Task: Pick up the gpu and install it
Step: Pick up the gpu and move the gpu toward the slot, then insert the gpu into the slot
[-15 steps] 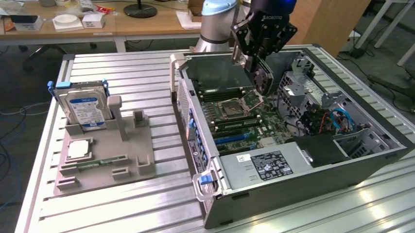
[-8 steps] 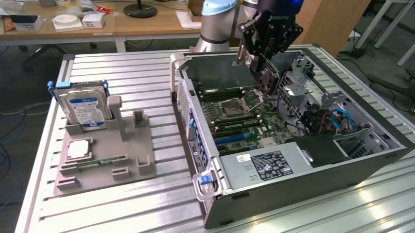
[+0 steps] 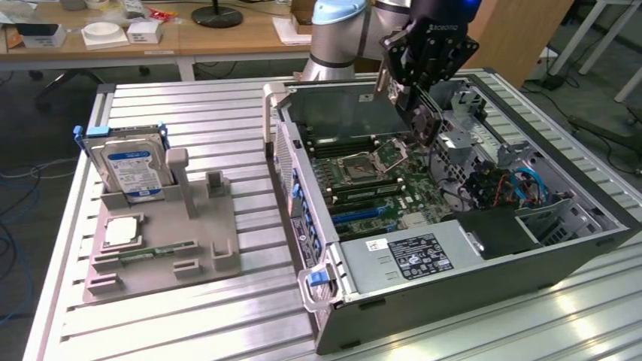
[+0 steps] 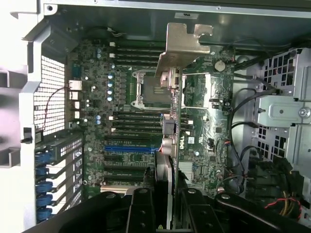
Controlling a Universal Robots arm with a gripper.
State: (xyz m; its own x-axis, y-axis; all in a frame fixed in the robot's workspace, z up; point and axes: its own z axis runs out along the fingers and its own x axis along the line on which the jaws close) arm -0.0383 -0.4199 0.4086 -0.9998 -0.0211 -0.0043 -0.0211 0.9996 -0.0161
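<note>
1. The gripper (image 3: 416, 89) hangs in the upper right of the exterior view, above the open computer case (image 3: 431, 289).
2. The claw is closed in on the gpu (image 3: 422, 119), its fingers (image 4: 141, 208) pinching the thin card from both faces (only a narrow gap, filled by the card).
3. The gpu hangs edge-down below the claw, over the far part of the motherboard (image 3: 392, 188), near the processor socket (image 3: 363, 164). It is not seated in a slot.
4. In the wrist view the gpu (image 4: 174, 136) is seen edge-on, with its silver bracket (image 4: 184, 46) at the end farthest from the gripper (image 4: 164, 206).
5. A blue slot (image 4: 129, 148) lies on the board just beside the card's line.
6. At the exterior view's left, on the metal table (image 3: 191, 113), a grey holder (image 3: 201, 248) carries a hard drive (image 3: 132, 169) standing upright and a memory stick (image 3: 155, 253) lying flat.
</note>
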